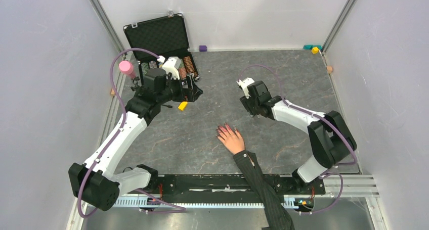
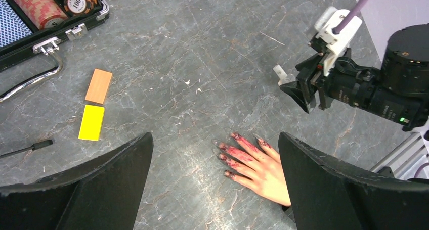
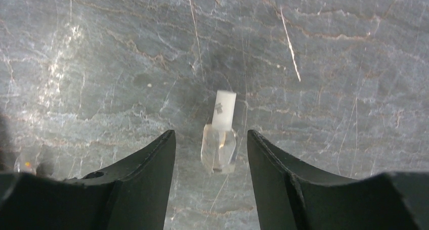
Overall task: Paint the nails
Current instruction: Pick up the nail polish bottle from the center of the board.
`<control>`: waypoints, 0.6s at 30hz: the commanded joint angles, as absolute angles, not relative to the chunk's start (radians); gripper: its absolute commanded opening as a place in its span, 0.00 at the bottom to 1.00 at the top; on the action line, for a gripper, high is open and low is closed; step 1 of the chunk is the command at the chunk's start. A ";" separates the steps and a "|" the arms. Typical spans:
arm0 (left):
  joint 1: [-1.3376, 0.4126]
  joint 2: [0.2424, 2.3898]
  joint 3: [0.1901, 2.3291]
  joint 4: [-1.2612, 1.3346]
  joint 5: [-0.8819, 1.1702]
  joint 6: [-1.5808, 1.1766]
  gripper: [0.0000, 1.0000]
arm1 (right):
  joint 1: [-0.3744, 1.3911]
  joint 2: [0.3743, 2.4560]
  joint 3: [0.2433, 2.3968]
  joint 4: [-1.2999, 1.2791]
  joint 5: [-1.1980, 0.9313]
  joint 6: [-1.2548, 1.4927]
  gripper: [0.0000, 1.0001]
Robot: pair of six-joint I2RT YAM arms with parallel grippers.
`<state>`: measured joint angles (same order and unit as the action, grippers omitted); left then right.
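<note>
A pale hand (image 1: 232, 139) in a dark pinstriped sleeve lies flat on the grey table. Its nails (image 2: 227, 150) are smeared reddish-pink, and the smears run down the fingers. My left gripper (image 2: 215, 137) hangs open above the table, with the hand showing between its fingers. In the top view it (image 1: 194, 91) is by the case, well left of the hand. My right gripper (image 3: 210, 135) is open around a small clear bottle (image 3: 219, 141) with a white cap, which rests on the table and touches neither finger. From the left wrist view, that gripper (image 2: 302, 94) sits beyond the fingertips.
An open black case (image 1: 159, 38) with poker chips stands at the back left, a pink bottle (image 1: 126, 68) beside it. A yellow block (image 2: 91, 122), a wooden block (image 2: 99, 86) and a thin black stick (image 2: 25, 148) lie near the case. Small blocks (image 1: 314, 49) sit in the far right corner.
</note>
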<state>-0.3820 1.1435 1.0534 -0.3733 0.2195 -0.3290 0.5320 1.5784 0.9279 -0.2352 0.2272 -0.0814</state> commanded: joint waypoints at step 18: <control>-0.416 1.132 1.051 -0.222 0.138 -0.481 1.00 | 0.500 1.757 0.993 -0.138 0.194 -0.115 0.28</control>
<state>-0.4091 1.1397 1.0569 -0.2752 0.1570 -0.4374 0.5079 1.7527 0.9974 -0.1844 0.2115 -0.1196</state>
